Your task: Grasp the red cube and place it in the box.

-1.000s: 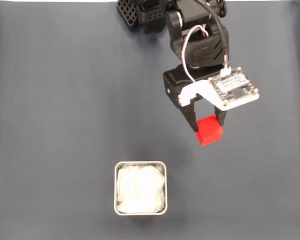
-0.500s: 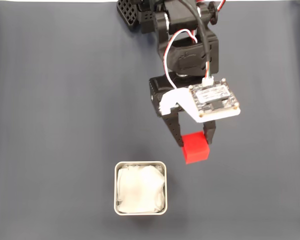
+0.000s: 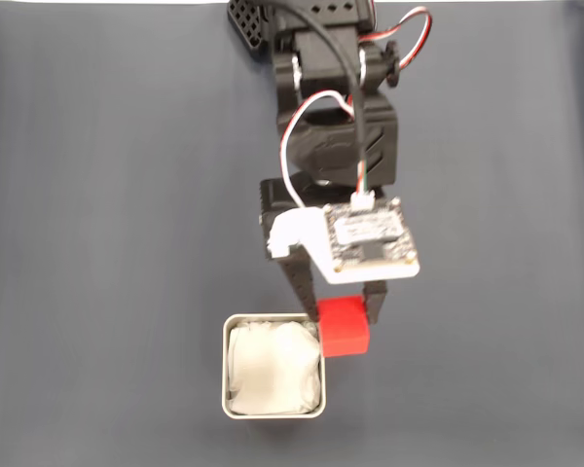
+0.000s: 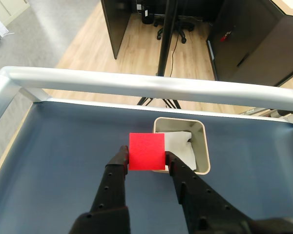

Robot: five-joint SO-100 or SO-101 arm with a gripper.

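The red cube is held clamped between the two black fingers of the gripper, one finger pressed against each of its opposite sides. In the fixed view the cube is seen just beside the right-hand rim of the box, at the box's upper right corner, with its left edge overlapping that rim in the picture. Whether the cube is above the rim or merely next to it cannot be told from this view. The wrist view gives the same grip from behind — the red cube is framed by the gripper, with the left finger and the right finger on its flanks, and part of the box is hidden behind it. The cube's right portion covers the box's near left corner there, while its left portion stands before the bare table surface.

The box is lined with crumpled white paper, and its pale metallic rim has rounded corners. It stands on a dark blue-grey tabletop. A white circuit board is mounted on the wrist above the fingers, and red and white wires are looped from the black arm down towards it. In the wrist view a pale metal rail is seen along the table's far edge — beyond it, a wooden floor and dark partitions.
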